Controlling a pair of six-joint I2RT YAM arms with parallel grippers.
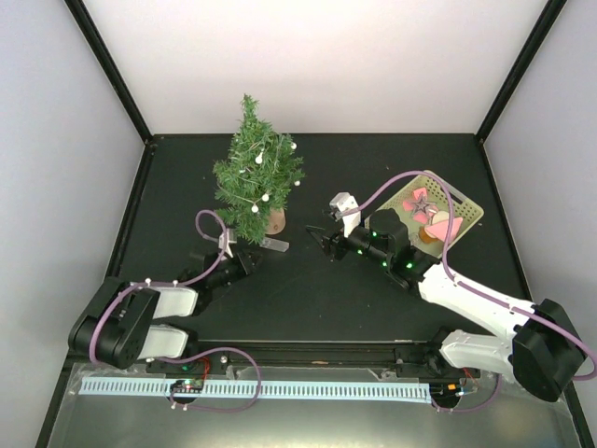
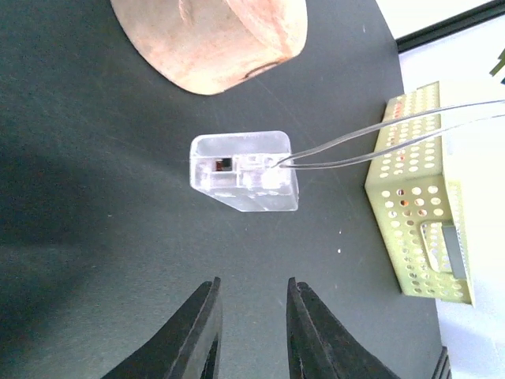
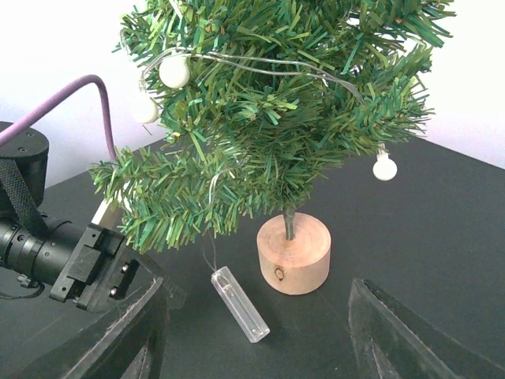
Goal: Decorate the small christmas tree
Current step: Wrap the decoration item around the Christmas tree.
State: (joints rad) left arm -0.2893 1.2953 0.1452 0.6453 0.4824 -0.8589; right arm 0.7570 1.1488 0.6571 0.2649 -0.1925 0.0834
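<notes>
Closest to us, the black fingers point(image 2: 197, 335) of the left gripper point(image 2: 252, 292) stand narrowly parted and empty, just short of a clear boxy plastic case point(image 2: 245, 170) lying beside the pale-wood stump point(image 2: 213, 39) of the small christmas tree point(image 1: 256, 173). The bristly dark-green tree, strung with white beads point(image 3: 174, 71), stands upright on the black table point(image 1: 308, 299). Right of it the right gripper point(image 3: 257, 294) gapes wide on nothing, its arm point(image 1: 466, 299) partly hiding a perforated yellow tray point(image 1: 471, 210).

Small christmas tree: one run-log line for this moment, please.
tree: upright, lights strung; battery box: beside base; left gripper: open; right gripper: open
</notes>
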